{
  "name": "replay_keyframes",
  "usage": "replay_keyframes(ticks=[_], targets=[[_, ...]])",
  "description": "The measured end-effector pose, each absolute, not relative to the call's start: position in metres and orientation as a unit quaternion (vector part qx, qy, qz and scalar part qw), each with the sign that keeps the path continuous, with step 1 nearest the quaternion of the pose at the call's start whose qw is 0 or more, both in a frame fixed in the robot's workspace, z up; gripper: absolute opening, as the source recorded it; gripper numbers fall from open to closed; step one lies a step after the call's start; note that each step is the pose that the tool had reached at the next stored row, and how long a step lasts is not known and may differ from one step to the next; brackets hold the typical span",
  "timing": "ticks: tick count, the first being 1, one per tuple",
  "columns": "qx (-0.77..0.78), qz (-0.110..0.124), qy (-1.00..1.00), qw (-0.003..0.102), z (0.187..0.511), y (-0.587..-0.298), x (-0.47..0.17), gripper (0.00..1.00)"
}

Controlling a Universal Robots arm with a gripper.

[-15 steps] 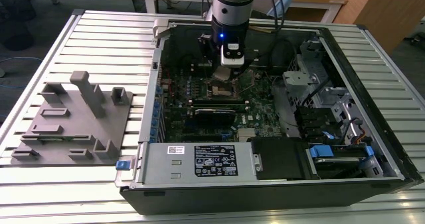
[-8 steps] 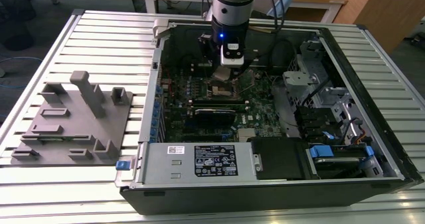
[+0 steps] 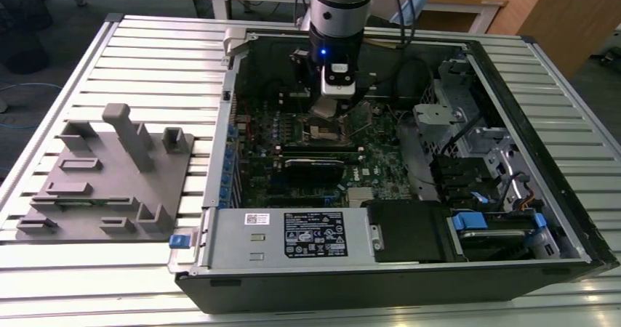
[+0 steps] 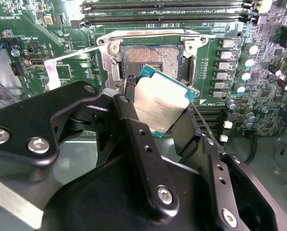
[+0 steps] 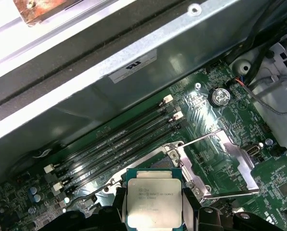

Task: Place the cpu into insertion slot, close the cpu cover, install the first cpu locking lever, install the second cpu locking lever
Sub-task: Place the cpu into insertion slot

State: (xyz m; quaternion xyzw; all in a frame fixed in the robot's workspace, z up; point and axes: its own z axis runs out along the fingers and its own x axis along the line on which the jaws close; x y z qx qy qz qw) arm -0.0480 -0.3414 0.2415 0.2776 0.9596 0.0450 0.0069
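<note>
The cpu [image 4: 160, 103], a small flat square chip with a dull silver-grey top, hangs over the insertion slot [image 4: 150, 57], a square golden-brown socket, not yet seated. The black two-fingered hand [image 4: 159, 109] clamps its edges. The cpu cover [image 5: 235, 154], a thin silver frame, stands open. Best square the corners, level it, and lower it straight without scraping the contacts.

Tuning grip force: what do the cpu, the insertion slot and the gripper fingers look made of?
cpu: dull silver-grey metal lid with soft sheen, green board edge.
insertion slot: golden contact field, dark rim probably plastic, shiny silver metal frame.
fingers: matte black with screw heads; coated metal or plastic, cannot tell.
</note>
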Motion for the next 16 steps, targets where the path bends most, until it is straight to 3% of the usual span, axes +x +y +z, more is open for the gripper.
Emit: replay_keyframes(ticks=[16], targets=[[0.403,0.044,0.914,0.013,0.2396,-0.3414,-0.0480,0.54]])
